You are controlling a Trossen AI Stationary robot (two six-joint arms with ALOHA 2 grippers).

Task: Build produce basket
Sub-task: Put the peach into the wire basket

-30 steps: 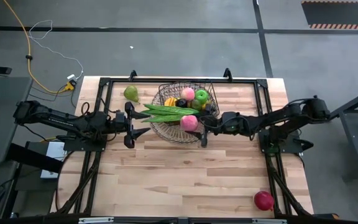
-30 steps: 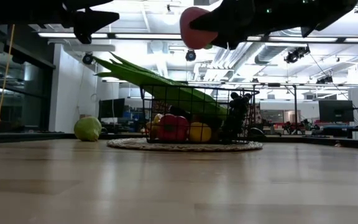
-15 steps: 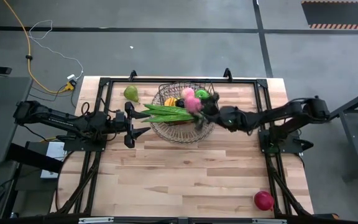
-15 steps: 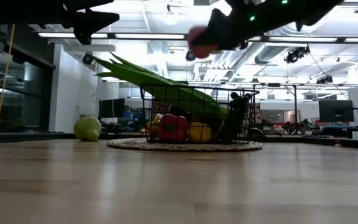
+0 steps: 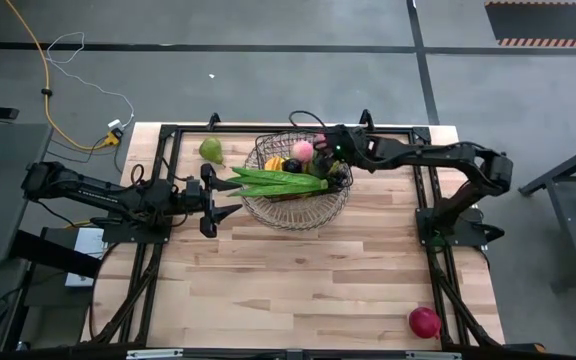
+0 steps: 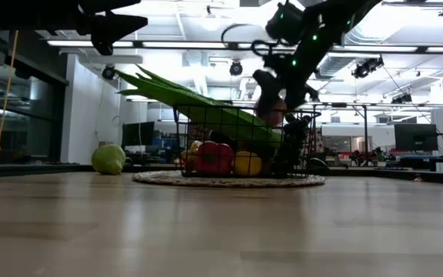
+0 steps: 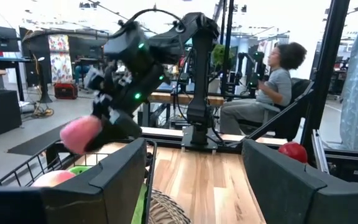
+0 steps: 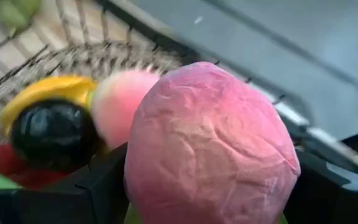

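The wire basket (image 5: 298, 205) stands at the table's far middle. It holds long green pods (image 5: 278, 182), a pink fruit (image 5: 303, 150), a yellow piece (image 8: 42, 93), a dark grape (image 8: 51, 134) and red pieces (image 6: 215, 158). My right gripper (image 5: 326, 148) reaches over the basket's far right part, slanting down, shut on a pink piece (image 8: 210, 143). That pink piece also shows in the left wrist view (image 7: 79, 134). My left gripper (image 5: 208, 200) waits open and level just left of the basket. My right gripper pinches the pink piece by its two opposite sides (image 8: 142, 162) between its two fingers (image 8: 98, 183). The fingers slant down from the table's right side. The piece is lifted at about the height of the basket's rim (image 6: 271, 114), above the fruit inside.
A green pear (image 5: 211, 150) lies on the table left of the basket, near the far edge. A red apple (image 5: 425, 322) lies at the near right corner. A black frame (image 5: 173, 135) borders the table's far part. A seated person (image 7: 272, 87) shows beyond the table.
My right gripper has carried the pink piece from the basket's near right rim toward the table's far edge, over the basket's far right part. It has tipped from about level to slanting down and has rolled. The piece stays in its hold.
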